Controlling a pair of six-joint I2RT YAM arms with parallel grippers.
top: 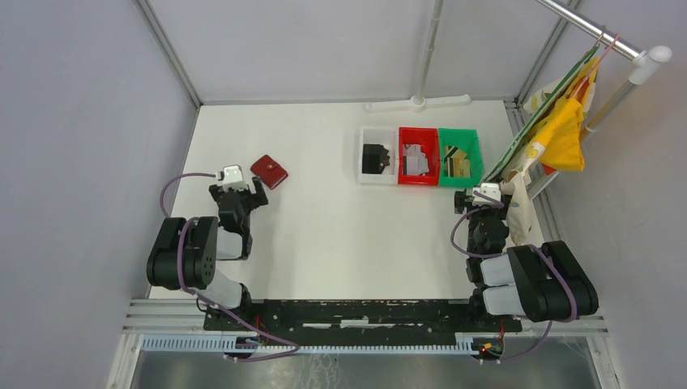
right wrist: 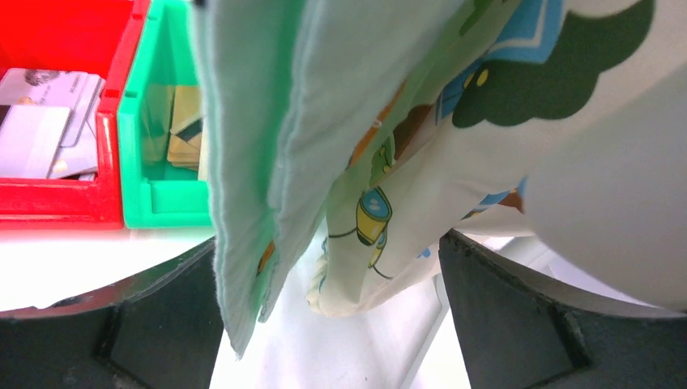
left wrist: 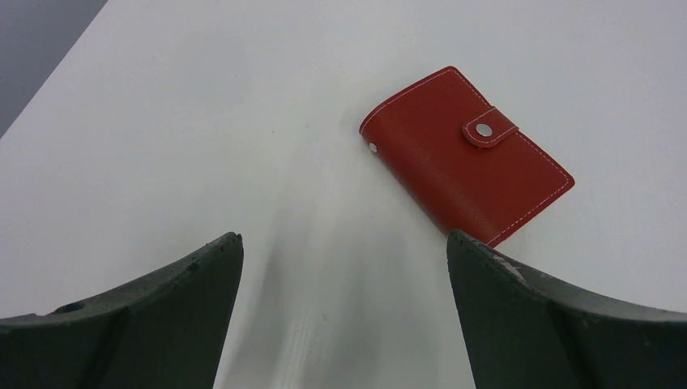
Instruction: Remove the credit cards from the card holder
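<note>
The dark red card holder (top: pixel 269 171) lies closed on the white table, its snap strap fastened; it also shows in the left wrist view (left wrist: pixel 466 156). My left gripper (top: pixel 236 192) is open and empty, just near and left of it (left wrist: pixel 344 247). My right gripper (top: pixel 487 197) is open at the table's right edge, with hanging cloths draped between its fingers (right wrist: pixel 332 251). Grey cards (right wrist: pixel 44 121) lie in the red bin (top: pixel 418 156) and tan cards (right wrist: pixel 182 126) in the green bin (top: pixel 459 156). A dark item lies in the white bin (top: pixel 377 156).
Printed cloths (top: pixel 559 121) hang from a rail at the right and reach down over my right gripper; they also fill the right wrist view (right wrist: pixel 389 121). The three bins stand in a row at the back right.
</note>
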